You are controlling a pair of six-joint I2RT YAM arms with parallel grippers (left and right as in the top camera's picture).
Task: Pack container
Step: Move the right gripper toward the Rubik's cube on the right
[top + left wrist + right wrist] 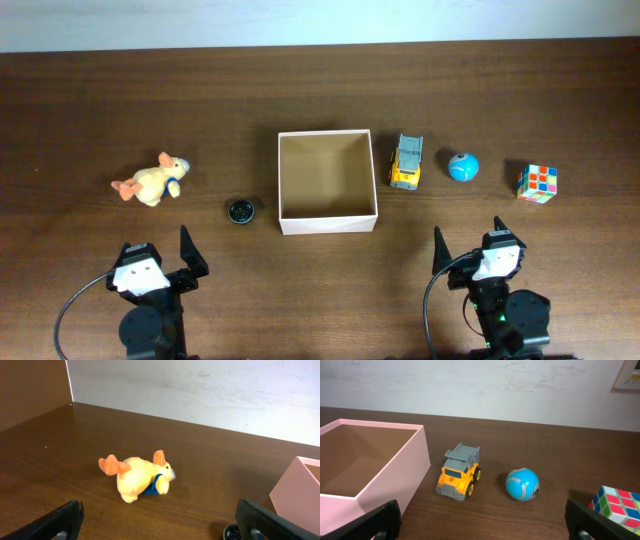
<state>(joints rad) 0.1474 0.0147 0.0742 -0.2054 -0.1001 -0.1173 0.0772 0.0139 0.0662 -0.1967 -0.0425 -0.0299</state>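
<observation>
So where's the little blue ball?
In the overhead view the blue ball lies to the right of the container, between the yellow toy truck and the colourful cube. The right wrist camera sees it too.

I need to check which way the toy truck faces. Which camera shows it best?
The right wrist view: the toy truck is close and unobstructed, cab front and grey bed clear. The overhead view shows only its top, small, beside the container. The left wrist view does not show it.
</observation>
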